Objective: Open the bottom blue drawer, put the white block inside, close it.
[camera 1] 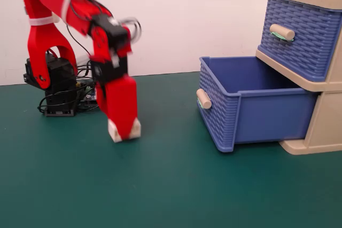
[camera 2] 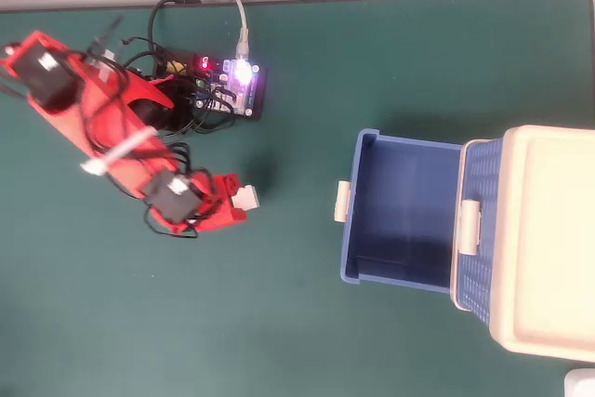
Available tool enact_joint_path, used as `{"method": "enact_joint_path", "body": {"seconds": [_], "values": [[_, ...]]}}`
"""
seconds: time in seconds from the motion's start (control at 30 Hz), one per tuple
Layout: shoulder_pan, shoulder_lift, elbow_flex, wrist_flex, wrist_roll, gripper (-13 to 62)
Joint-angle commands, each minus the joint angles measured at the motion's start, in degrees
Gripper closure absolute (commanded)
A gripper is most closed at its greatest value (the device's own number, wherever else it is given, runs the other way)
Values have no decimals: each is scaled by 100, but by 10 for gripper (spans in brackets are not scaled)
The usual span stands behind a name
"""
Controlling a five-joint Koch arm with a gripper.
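green table [camera 1: 176, 190], lit circuit board [camera 2: 237, 86], upper drawer [camera 1: 299, 33]

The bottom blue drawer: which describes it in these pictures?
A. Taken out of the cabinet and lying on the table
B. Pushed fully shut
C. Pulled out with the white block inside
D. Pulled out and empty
D: the bottom blue drawer stands pulled out of the beige cabinet with a bare floor, while the white block is at the gripper, away from the drawer.

Motion blur smears the gripper [camera 1: 124, 132]; its jaw covers most of the white block [camera 1: 134, 127]; cabinet frame [camera 1: 327, 126] cropped right.
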State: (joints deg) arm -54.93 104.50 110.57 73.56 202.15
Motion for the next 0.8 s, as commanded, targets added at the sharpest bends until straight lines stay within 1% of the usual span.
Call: {"method": "enact_joint_path", "body": {"seconds": [0.0,0.1,0.13,0.2,0.27,0.33,0.5,0.57,0.63,0.77], "values": [[-53,703,-765,993,-457,576],[-123,773,-2224,1986,-545,576],[-229,650,-2795,2259,-554,576],[-809,167,-4096,2689,-589,576],[-1468,-413,-5168,2812,-756,576],[-1925,-1292,-6407,2804,-1125,576],[-2039,-3155,-8956,2874,-2443,576],[-2030,-3533,-9360,2892,-3138,576],[-2039,-3674,-9422,2883,-3647,576],[-2074,-3876,-9448,2821,-3867,577]]}}
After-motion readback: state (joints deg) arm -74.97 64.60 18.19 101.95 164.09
